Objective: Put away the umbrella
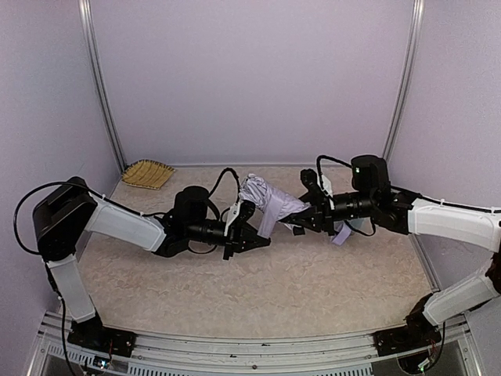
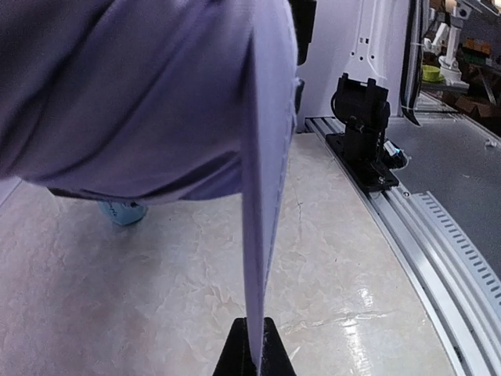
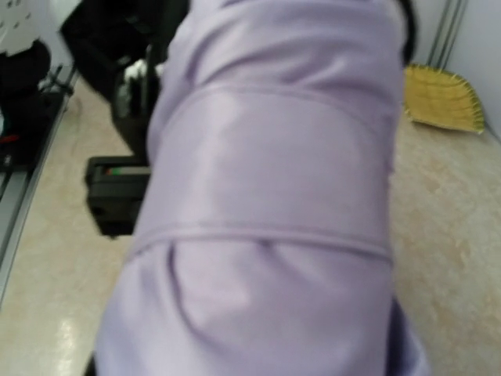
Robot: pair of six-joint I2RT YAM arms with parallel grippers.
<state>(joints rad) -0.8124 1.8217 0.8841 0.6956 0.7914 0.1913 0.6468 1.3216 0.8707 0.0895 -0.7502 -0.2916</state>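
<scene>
The umbrella (image 1: 270, 200) is a folded bundle of pale lavender fabric, held above the table between my two arms. Its fabric strap (image 2: 262, 196) runs taut from the bundle (image 2: 141, 94) down into my left gripper (image 2: 254, 348), whose jaws are shut on the strap's end. In the top view the left gripper (image 1: 252, 237) sits just below and left of the bundle. My right gripper (image 1: 300, 218) is closed on the bundle's right end. Lavender fabric (image 3: 266, 219) fills the right wrist view and hides those fingers.
A woven yellow tray (image 1: 148, 173) lies at the back left of the table and shows again as the tray (image 3: 442, 98) in the right wrist view. A light-blue shape shows below the bundle in the left wrist view. The right arm's base (image 2: 364, 129) and the front rail (image 2: 438, 235) border the near edge.
</scene>
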